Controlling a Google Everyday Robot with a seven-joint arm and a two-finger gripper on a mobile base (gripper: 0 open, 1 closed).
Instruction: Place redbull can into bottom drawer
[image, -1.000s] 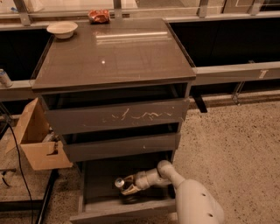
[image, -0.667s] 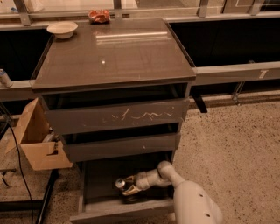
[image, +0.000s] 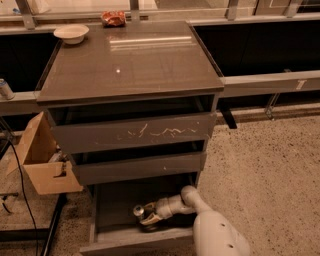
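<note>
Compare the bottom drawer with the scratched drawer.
The bottom drawer is pulled well out, its inside showing; the scratched drawer sits further in, inside hidden. The bottom drawer's front is plain and shallow; the scratched drawer's is taller, with white marks. The bottom drawer holds the gripper and redbull can; nothing shows in the scratched drawer. Both are dark grey.

The bottom drawer (image: 107, 221) is open from above. The gripper (image: 150, 219) is placed inside it, with the redbull can (image: 138, 211) held between its fingers. Seen from the gripper, bare drawer floor is left free toward 9 o'clock. The way is barred at 12 o'clock by the overhanging middle drawer front (image: 140, 168), at 6 o'clock by the drawer's low front wall, and at 3 o'clock by the white arm (image: 176, 204). A cardboard box (image: 42, 161) is set outside the cabinet at 10 o'clock.
</note>
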